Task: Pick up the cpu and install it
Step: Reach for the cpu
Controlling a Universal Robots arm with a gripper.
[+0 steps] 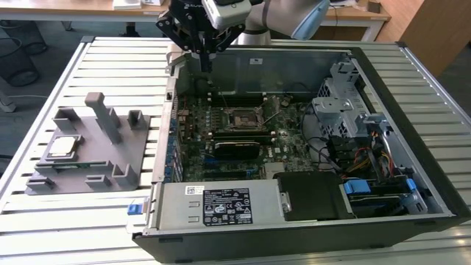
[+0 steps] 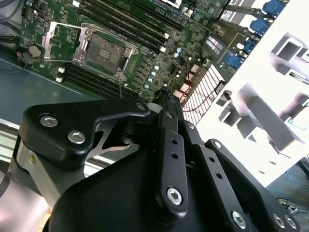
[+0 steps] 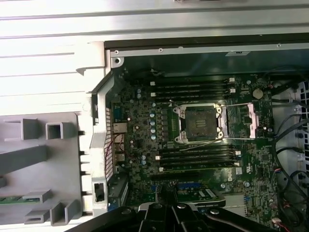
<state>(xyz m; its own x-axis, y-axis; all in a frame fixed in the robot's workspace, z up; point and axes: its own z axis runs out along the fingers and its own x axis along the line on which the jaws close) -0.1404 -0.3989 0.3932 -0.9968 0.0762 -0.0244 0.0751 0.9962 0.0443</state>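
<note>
Pincer (image 1: pixel 207 67) fingers pressed together, gripping nothing, upper centre of the exterior view over the computer case (image 1: pixel 294 237) | open socket (image 1: pixel 241 117) lower in frame, mid-case | cpu (image 1: pixel 61 146) lying on the grey fixture (image 1: pixel 103 153), well apart at the exterior view's left

Slatted table (image 1: pixel 110 61): computer case (image 1: pixel 294 238), grey fixture (image 1: pixel 110 124).

Pincer (image 1: pixel 205 67) hangs pointing straight down, fingers (image 2: pixel 170 130) pressed together.
</note>
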